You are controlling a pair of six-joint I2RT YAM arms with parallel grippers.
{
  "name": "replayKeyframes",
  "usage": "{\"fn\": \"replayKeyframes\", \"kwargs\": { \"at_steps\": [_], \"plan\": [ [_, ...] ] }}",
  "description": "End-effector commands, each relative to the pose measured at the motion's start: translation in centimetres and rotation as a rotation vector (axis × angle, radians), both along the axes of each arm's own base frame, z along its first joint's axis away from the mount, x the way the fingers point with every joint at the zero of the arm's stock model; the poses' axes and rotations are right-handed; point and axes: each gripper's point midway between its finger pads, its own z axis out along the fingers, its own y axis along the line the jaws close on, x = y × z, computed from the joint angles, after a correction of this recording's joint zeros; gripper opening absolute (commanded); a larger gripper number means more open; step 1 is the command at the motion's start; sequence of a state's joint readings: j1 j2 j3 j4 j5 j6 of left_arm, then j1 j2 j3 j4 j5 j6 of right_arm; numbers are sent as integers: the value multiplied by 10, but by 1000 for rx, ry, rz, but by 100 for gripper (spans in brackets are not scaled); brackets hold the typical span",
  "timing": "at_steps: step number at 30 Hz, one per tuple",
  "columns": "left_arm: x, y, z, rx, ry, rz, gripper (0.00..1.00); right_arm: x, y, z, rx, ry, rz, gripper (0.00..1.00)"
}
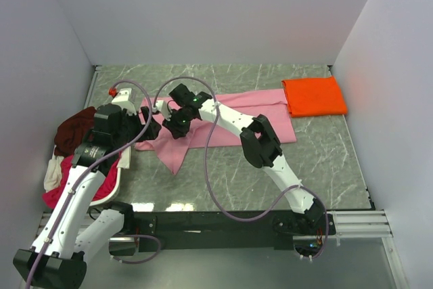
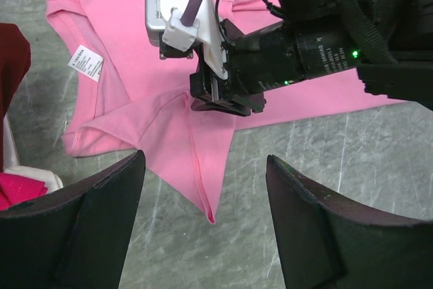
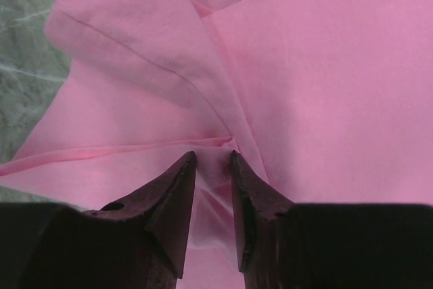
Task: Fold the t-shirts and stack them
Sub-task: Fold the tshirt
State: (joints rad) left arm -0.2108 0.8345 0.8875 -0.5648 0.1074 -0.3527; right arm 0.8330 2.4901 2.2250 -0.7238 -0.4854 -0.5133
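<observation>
Our right gripper (image 3: 213, 162) has its fingers drawn almost together on a raised fold of the light pink t-shirt (image 3: 325, 65), with the cloth pinched in the narrow slot between the tips. From the left wrist view we see it pressed down where a sleeve seam meets the body of the shirt, and creases fan out from the pinch. Our left gripper (image 2: 204, 160) hangs over the shirt's near corner, its fingers (image 2: 95, 214) spread wide with nothing between them. They do not touch the cloth.

The light pink t-shirt lies across the middle of the table (image 1: 325, 153). One long part stretches flat toward the right, and a pointed flap reaches toward the near edge. A white label (image 2: 86, 62) shows at the neckline on its left end.

At the far right of the table we see the bright orange t-shirt (image 1: 313, 96), folded into a neat rectangle. Its left edge sits right against the pink cloth, and we cannot tell whether the two overlap.

At the left edge lies a crumpled heap. The dark maroon t-shirt (image 1: 73, 130) is farthest back, the magenta-red t-shirt (image 1: 64, 191) is nearest us, and the cream t-shirt (image 1: 51, 174) is tucked at the outer side. A white rim (image 1: 124, 164) shows along the heap's inner side.
</observation>
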Motion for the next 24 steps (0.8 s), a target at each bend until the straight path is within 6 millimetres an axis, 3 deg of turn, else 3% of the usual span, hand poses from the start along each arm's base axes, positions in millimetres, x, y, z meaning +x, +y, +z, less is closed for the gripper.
{"fn": "replayKeyframes", "kwargs": {
  "at_steps": [1,6,7,8,12,19,24],
  "plan": [
    [1,2,9,8,-45,-2,77,4,7,10,18,-21,-8,32],
    [1,2,10,6,-48,-3,77,6,7,11,15,-32,-19,14],
    [1,2,10,7,-47,-4,77,7,7,13,14,-36,-24,3],
    [2,2,10,9,-47,-1,77,10,8,17,26,-49,-29,0],
    [1,2,10,10,-49,-2,77,16,10,38,68,-83,-48,0],
    [3,2,15,11,-64,-3,77,29,6,93,176,-119,-107,0],
    [4,1,16,6,-64,-5,77,40,-6,108,210,-115,-162,0]
  ]
}}
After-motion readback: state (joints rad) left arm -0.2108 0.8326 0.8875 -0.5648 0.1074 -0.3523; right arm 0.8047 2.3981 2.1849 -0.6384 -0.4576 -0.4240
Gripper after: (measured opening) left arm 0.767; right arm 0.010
